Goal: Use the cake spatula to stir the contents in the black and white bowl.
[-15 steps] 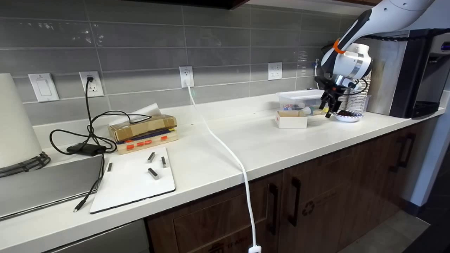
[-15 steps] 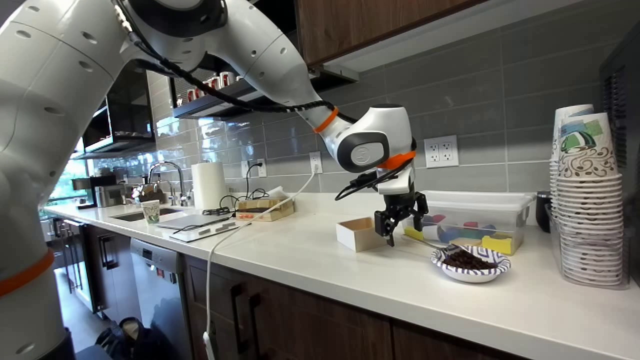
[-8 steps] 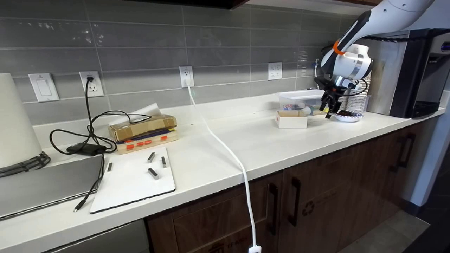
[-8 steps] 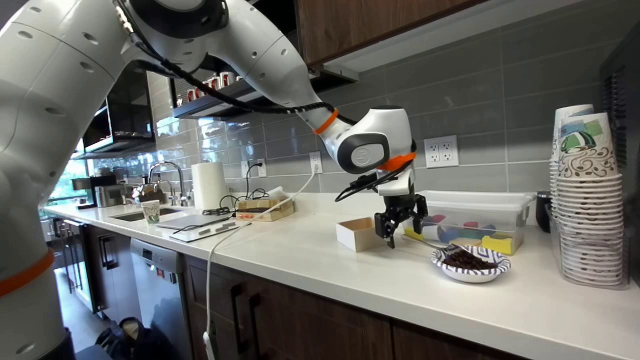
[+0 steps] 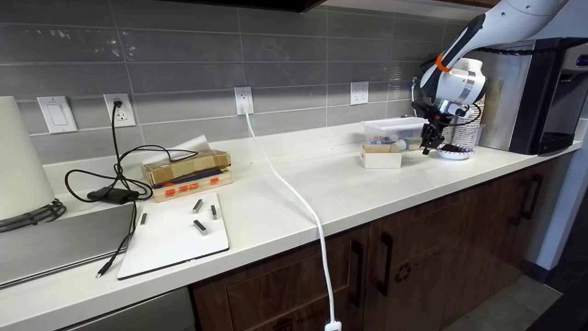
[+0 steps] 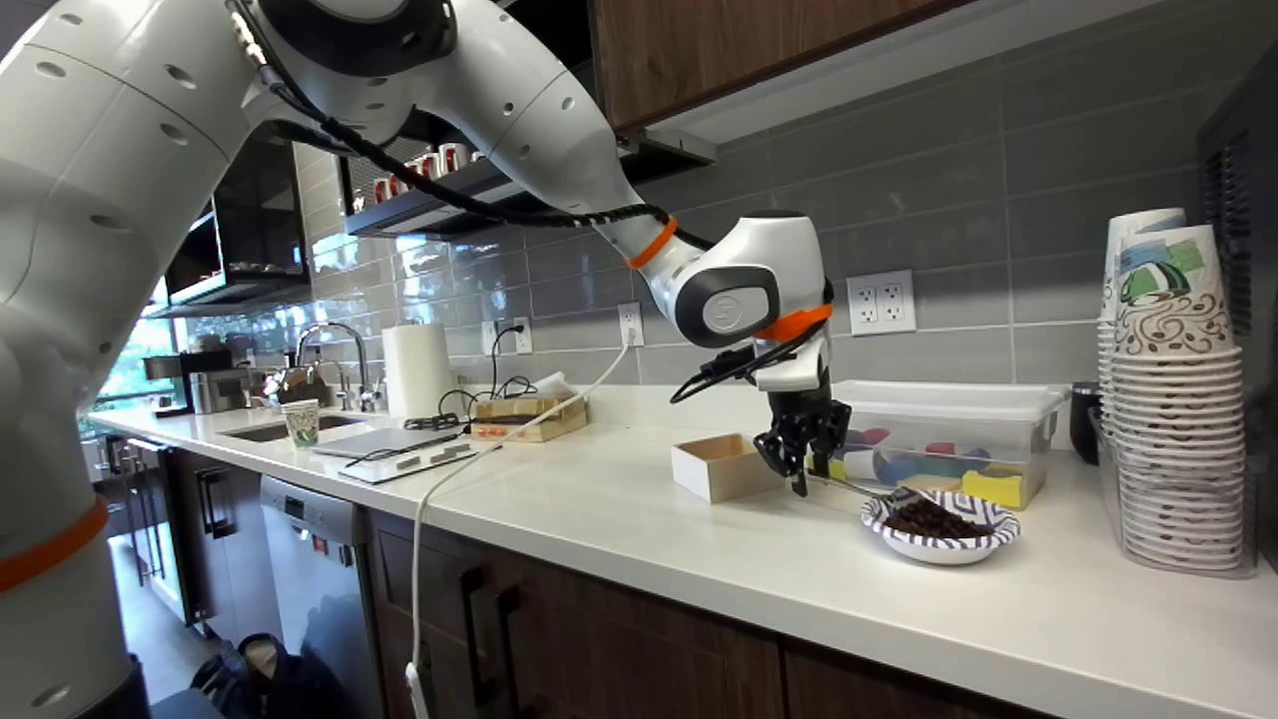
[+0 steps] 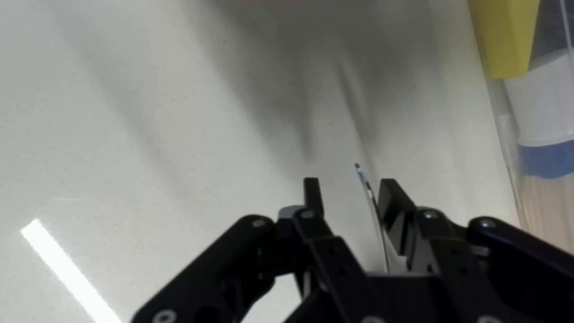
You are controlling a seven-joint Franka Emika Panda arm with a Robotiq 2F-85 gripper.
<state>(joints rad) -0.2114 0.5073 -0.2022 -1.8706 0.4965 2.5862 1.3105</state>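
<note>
Black two-fingered gripper (image 7: 352,197): fingers apart, handle of the thin silvery metal cake spatula (image 7: 371,196) between them, nearer the 3 o'clock finger in the wrist view

Step in hand seems to be taking up the spatula; stirring not yet begun

Next move likely calls for pinching that slim handle squarely, then a lift

Dark-rimmed white shallow round bowl (image 6: 937,551): 4 o'clock of the gripper in an exterior view, upright, dark brown grainy contents (image 6: 934,519) inside; spatula blade (image 6: 902,496) at its rim near 10 o'clock, on it or behind, cannot tell
</note>
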